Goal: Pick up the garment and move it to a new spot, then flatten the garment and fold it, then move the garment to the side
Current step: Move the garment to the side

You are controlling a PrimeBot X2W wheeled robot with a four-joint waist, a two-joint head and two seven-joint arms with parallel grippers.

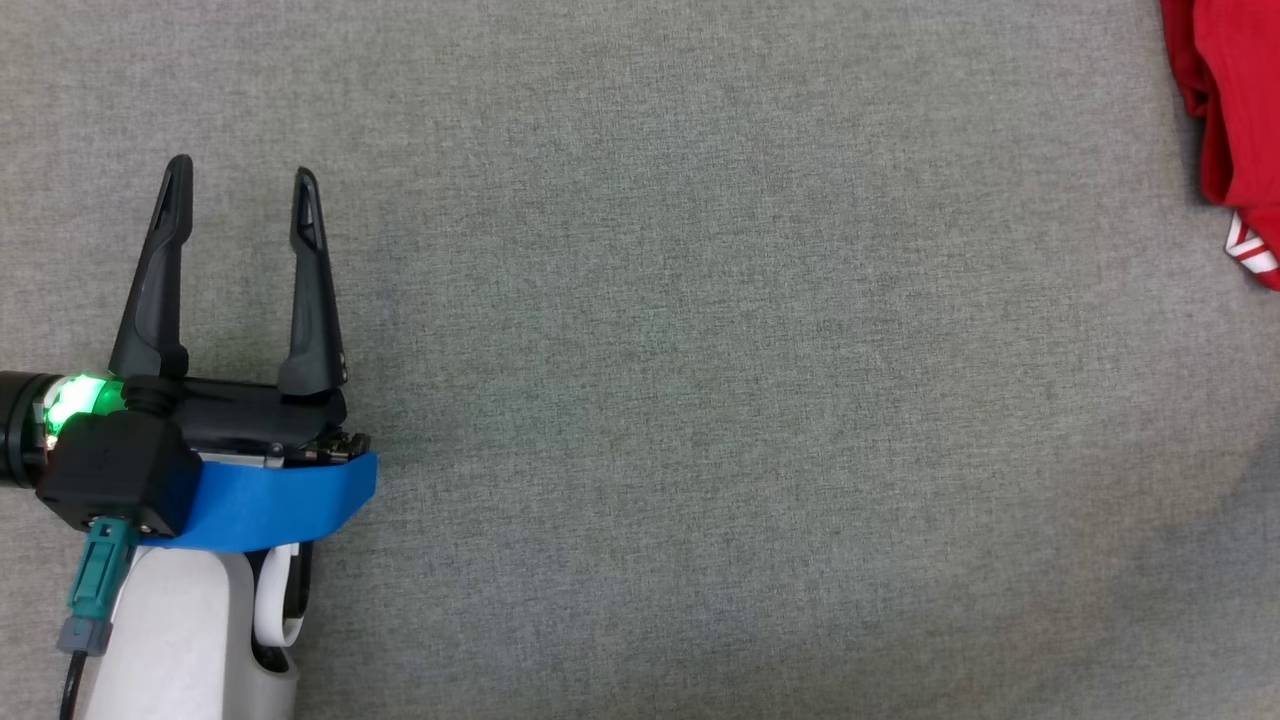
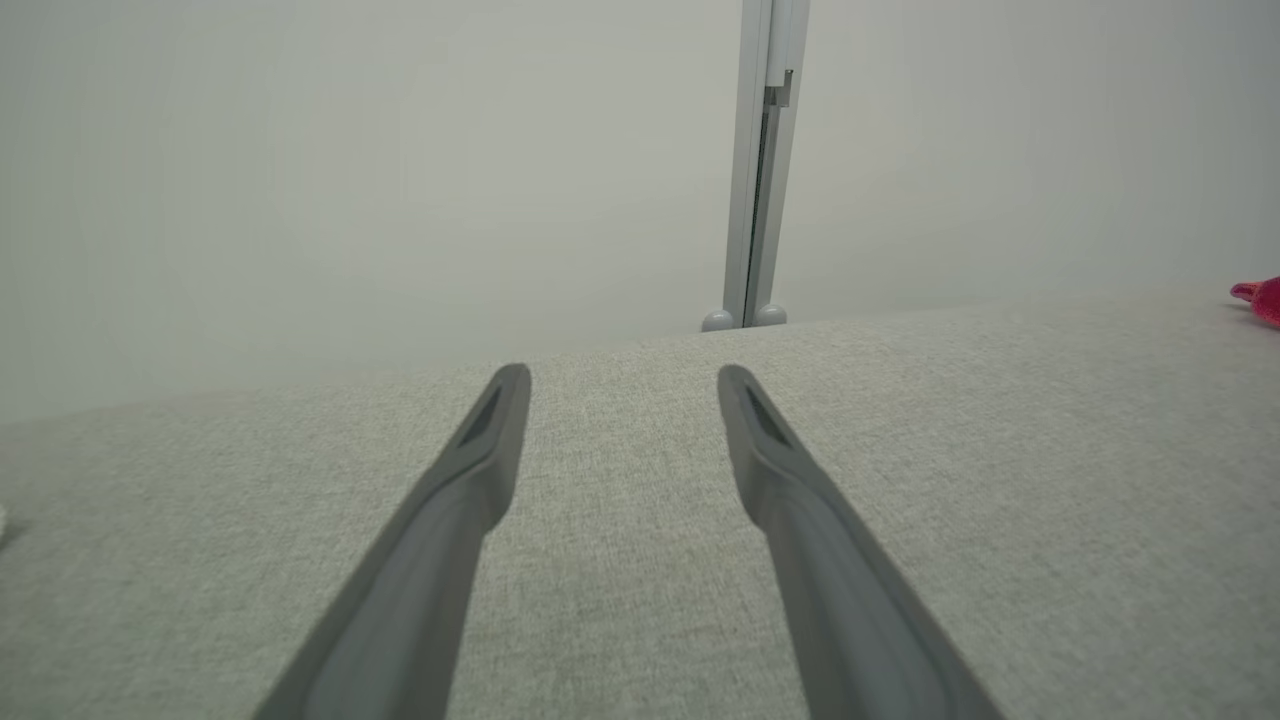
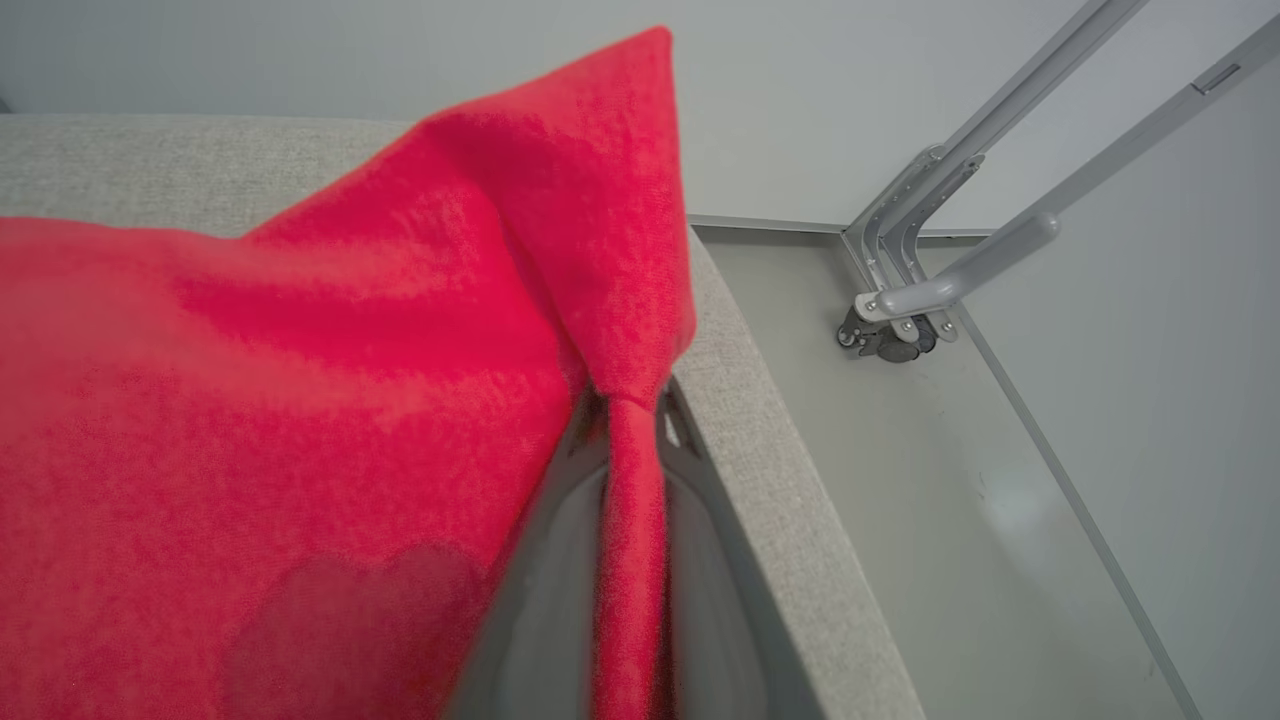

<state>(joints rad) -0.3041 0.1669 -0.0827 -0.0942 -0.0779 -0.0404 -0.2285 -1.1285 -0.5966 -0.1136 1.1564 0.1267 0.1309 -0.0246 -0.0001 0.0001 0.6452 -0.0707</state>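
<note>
The bench (image 1: 700, 400) spreads flat before me, covered in grey, coarse-woven cloth, with a plain pale wall (image 2: 300, 150) behind its far edge. At the near left is my left gripper (image 1: 243, 170), its two long, tapering dark fingers spread wide with nothing between them. A band of blue tape (image 1: 290, 500) wraps its base, and a green light (image 1: 85, 395) glows beside it. At the far right of the bench is the garment (image 1: 1235, 100), a soft, rumpled red knit with a white striped mark (image 1: 1252, 250). My right gripper (image 3: 635, 410) is clamped on a fold of it, squeezing the cloth into a narrow strip between my grey fingers (image 3: 550, 580). This is at the bench's rounded right edge, with smooth floor (image 3: 950, 520) beyond.
</note>
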